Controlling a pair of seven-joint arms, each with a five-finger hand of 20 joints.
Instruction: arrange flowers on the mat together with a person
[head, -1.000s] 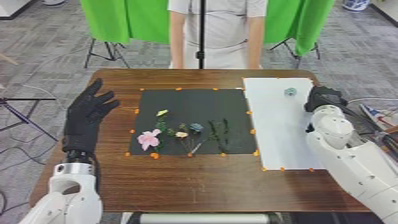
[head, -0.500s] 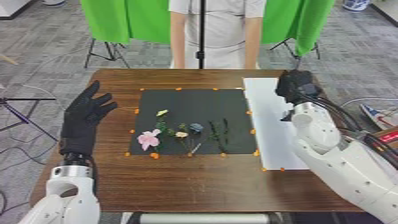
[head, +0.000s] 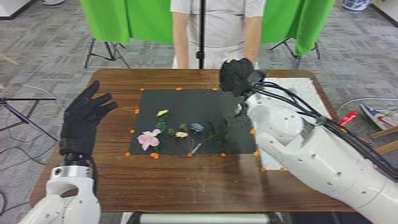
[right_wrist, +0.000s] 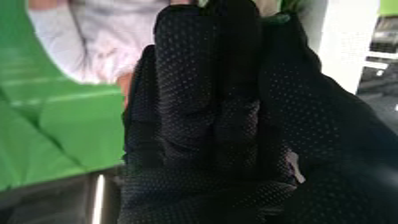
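Brown desk (head: 178, 187) carries flowers (head: 149, 138) on dark mat (head: 182, 102). Left robot hand (head: 83, 114) has fingers apart; right robot hand (head: 237, 77) is closed.

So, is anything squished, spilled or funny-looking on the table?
No, nothing stands out. The pink flower and the blue flower both lie on the black mat, and I can see nothing spilled or broken.

This is a lab: robot arms (head: 302, 145), green cloth (head: 133, 22), black stand (head: 201, 55).
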